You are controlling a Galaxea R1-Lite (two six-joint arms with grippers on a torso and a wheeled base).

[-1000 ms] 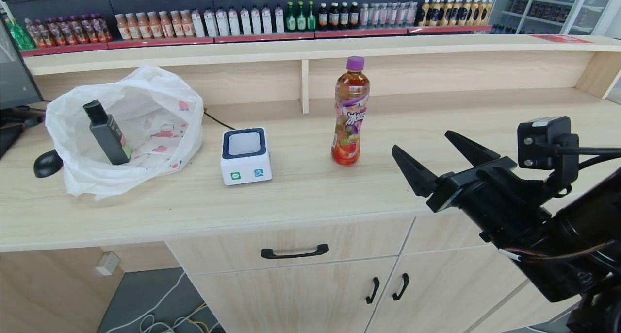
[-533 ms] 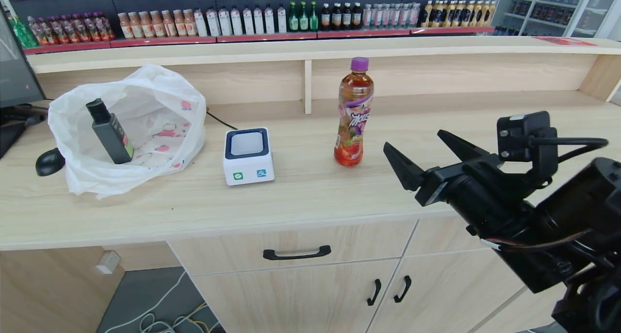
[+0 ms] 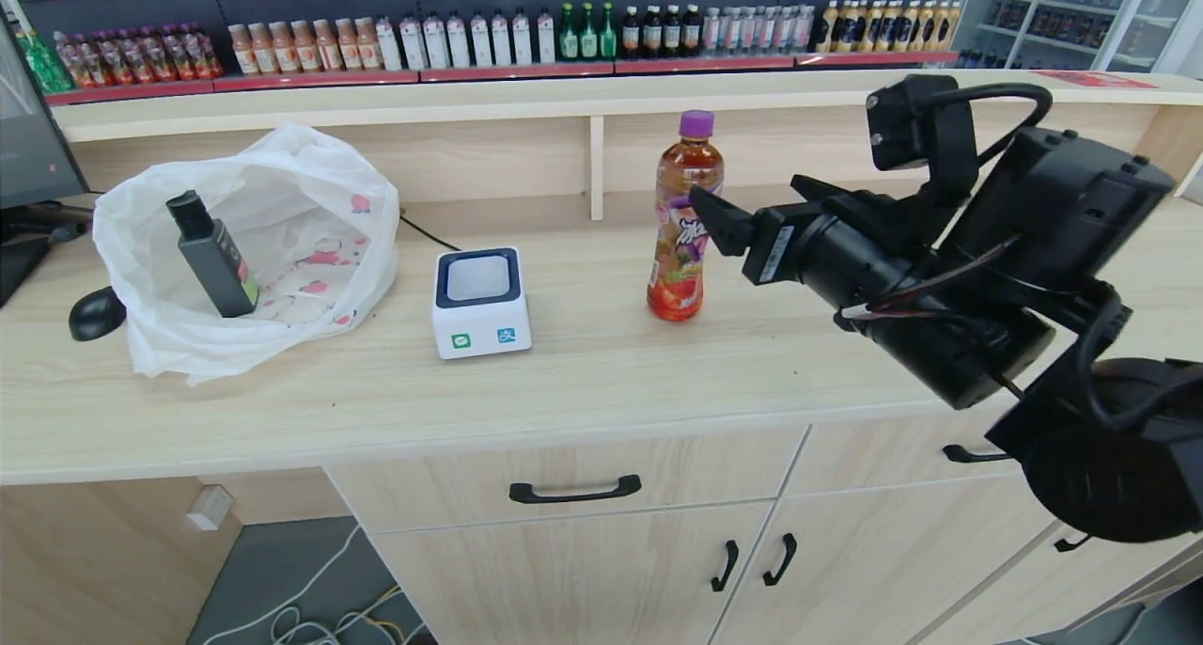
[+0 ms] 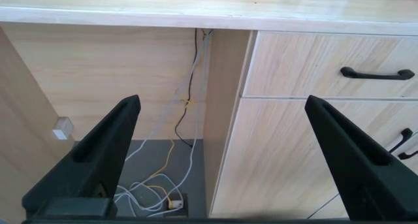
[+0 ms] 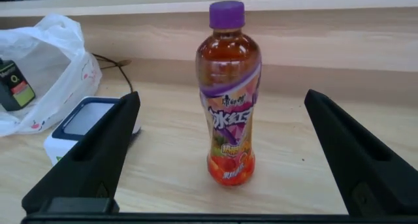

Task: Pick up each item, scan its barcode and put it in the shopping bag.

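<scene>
Purple-capped bottle (image 3: 673,278) stands upright on worktop (image 3: 583,372), just ahead of right gripper (image 3: 748,196), centred between its fingers. Gripper released, jaws spread wide, no contact.

The bag (image 3: 310,203) hides part of the mouse (image 3: 92,316). The right gripper (image 3: 745,186) covers part of the drink's (image 3: 675,283) label. The monitor (image 3: 28,147) is cut off; the shelf bottles' (image 3: 564,34) print is too small to read.
</scene>
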